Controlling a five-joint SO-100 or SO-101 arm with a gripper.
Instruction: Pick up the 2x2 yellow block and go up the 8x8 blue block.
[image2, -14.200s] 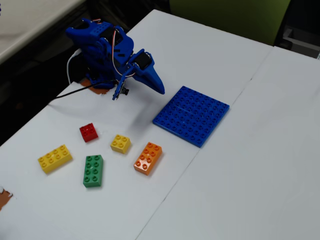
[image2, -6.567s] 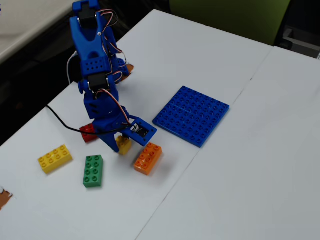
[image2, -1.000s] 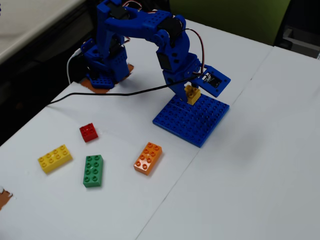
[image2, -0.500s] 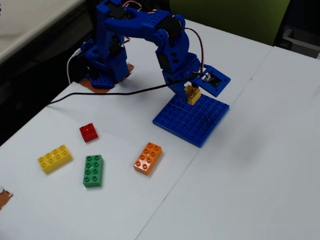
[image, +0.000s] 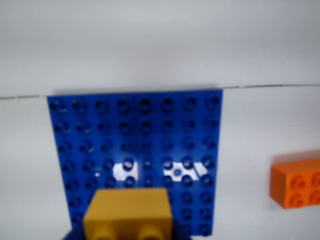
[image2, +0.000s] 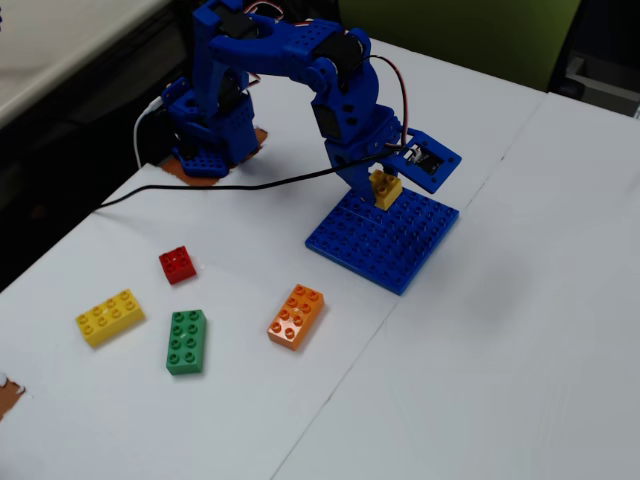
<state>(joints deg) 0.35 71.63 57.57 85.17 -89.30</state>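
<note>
A red brick (image2: 177, 264), long yellow brick (image2: 109, 317), green brick (image2: 186, 341) and orange brick (image2: 296, 315) lie on the white table (image2: 480, 340).

**Surfaces and finishes**

8x8 blue block (image: 150, 140): hard moulded plastic, glossy, white glare on its studs in the wrist view. 2x2 yellow block (image: 128, 212): smooth plastic, duller sheen. Orange brick (image2: 296, 315): smooth plastic, slight shine. Counter (image2: 480, 340): white, matt, even. Arm (image2: 300, 60): blue plastic, satin finish.

The small 2x2 yellow block (image2: 386, 189) sits tilted over the flat 8x8 blue block (image2: 390, 240), studs facing up
</note>
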